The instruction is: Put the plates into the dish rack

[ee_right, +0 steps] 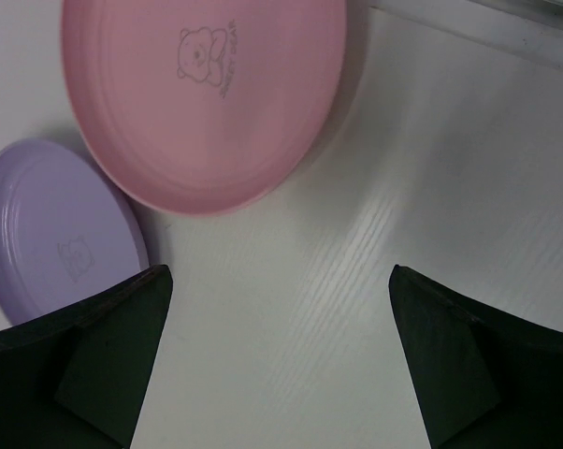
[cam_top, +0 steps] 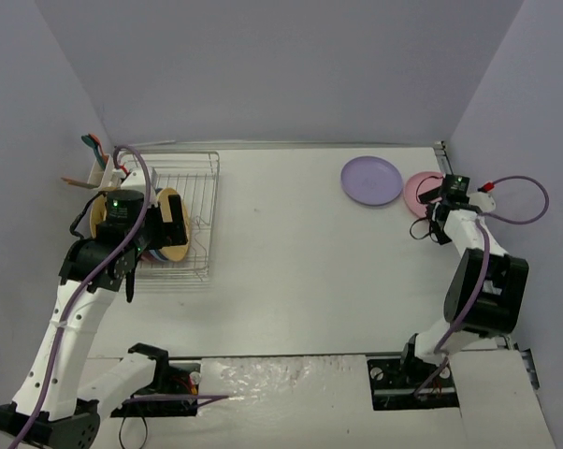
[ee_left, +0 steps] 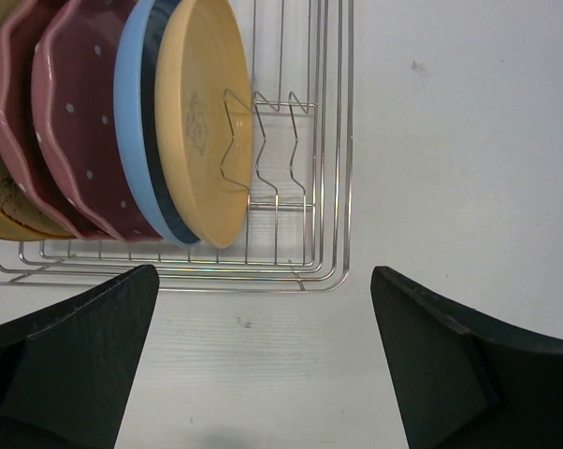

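The silver wire dish rack (cam_top: 193,192) stands at the left and shows in the left wrist view (ee_left: 305,201). Upright in it are a tan floral plate (ee_left: 3,220), two dark pink speckled plates (ee_left: 80,140), a blue plate (ee_left: 137,150) and a tan plate (ee_left: 202,122) (cam_top: 173,224). My left gripper (cam_top: 141,241) (ee_left: 263,299) is open and empty by the rack's near edge. A lilac plate (cam_top: 372,180) (ee_right: 52,234) and a light pink plate (cam_top: 418,190) (ee_right: 207,94) lie flat at the far right. My right gripper (cam_top: 425,213) (ee_right: 281,290) is open and empty just beside the pink plate.
A white utensil caddy (cam_top: 100,173) with utensils hangs on the rack's far left side. Free tines (ee_left: 267,140) stand right of the tan plate. Grey walls close the table at back and sides; a rail (ee_right: 487,23) runs beyond the pink plate.
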You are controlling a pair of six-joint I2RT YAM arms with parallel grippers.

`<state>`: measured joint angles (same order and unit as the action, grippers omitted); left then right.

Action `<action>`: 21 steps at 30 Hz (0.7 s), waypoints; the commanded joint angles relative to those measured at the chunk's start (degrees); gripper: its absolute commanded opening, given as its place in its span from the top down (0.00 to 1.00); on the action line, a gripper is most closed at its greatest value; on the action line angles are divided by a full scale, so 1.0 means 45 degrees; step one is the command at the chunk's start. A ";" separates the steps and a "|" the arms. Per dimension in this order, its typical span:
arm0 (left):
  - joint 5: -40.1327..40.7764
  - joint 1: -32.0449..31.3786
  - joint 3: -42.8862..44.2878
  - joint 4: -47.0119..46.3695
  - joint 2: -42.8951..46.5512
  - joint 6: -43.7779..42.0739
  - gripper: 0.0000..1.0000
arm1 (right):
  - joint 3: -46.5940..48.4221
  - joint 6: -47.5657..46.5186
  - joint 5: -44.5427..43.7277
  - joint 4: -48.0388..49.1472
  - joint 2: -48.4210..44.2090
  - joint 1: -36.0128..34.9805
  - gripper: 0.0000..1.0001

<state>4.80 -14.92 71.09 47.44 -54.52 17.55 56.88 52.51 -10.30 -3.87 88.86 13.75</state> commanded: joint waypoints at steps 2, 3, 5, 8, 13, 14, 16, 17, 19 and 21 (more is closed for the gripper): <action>-0.0422 0.0092 -0.0088 -0.0191 0.0343 0.0832 0.03 | 0.1809 0.1242 -0.1031 0.0571 0.1958 0.0357 0.04; -0.0422 0.0092 -0.0142 -0.0191 0.0355 0.0850 0.03 | 0.1965 0.1372 -0.1032 0.0595 0.2227 0.0403 0.06; -0.0409 0.0092 -0.0210 -0.0191 0.0338 0.0867 0.03 | 0.2313 0.1475 -0.1032 0.0663 0.2785 0.0420 0.07; -0.0432 0.0092 -0.0386 -0.0249 0.0329 0.0876 0.03 | 0.2815 0.1514 -0.0993 0.0741 0.3706 0.0420 0.11; -0.0364 0.0092 -0.0451 -0.0185 0.0280 0.0873 0.03 | 0.3332 0.1659 -0.0958 0.1014 0.4741 0.0479 0.27; -0.0344 0.0092 -0.0435 -0.0186 0.0270 0.0852 0.03 | 0.3383 0.1671 -0.0935 0.1149 0.4880 0.0479 0.29; -0.0257 0.0092 -0.0397 -0.0181 0.0231 0.0789 0.03 | 0.3384 0.1720 -0.1002 0.1210 0.5057 0.0489 0.34; -0.0223 0.0092 -0.0384 -0.0191 0.0216 0.0762 0.03 | 0.3340 0.1785 -0.1070 0.1221 0.5131 0.0506 0.37; -0.0193 0.0092 -0.0372 -0.0195 0.0178 0.0711 0.03 | 0.3212 0.1935 -0.1053 0.1288 0.5233 0.0574 0.43; -0.0244 0.0092 -0.0395 -0.0201 0.0136 0.0710 0.03 | 0.3031 0.2087 -0.0993 0.1289 0.5234 0.0644 0.52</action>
<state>3.20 -14.92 67.72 48.07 -53.56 20.45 70.21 59.43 -12.29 0.43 111.91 15.75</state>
